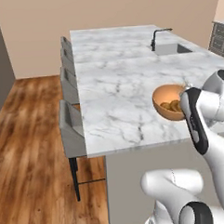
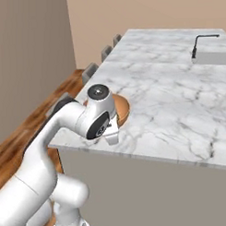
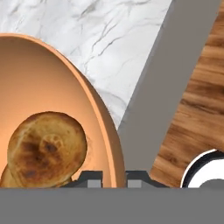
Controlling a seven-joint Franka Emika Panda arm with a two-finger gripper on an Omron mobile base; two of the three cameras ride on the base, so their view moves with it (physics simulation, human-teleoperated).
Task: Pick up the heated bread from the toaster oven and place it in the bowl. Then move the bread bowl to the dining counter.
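Hand view: fingers [image 3: 114,179] clamp bowl [image 3: 57,100] rim near counter [image 3: 109,39] edge

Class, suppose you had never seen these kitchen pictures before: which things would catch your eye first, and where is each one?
First, the orange-tan bowl near the front edge of the white marble dining counter, with the browned bread lying inside it. Next, the gripper, its jaws pinched on the bowl's rim. Farther back, a black faucet stands at the sink, and grey stools line the counter's left side.

The dining counter [image 1: 117,90] carries the bowl [image 1: 162,98] near its edge.
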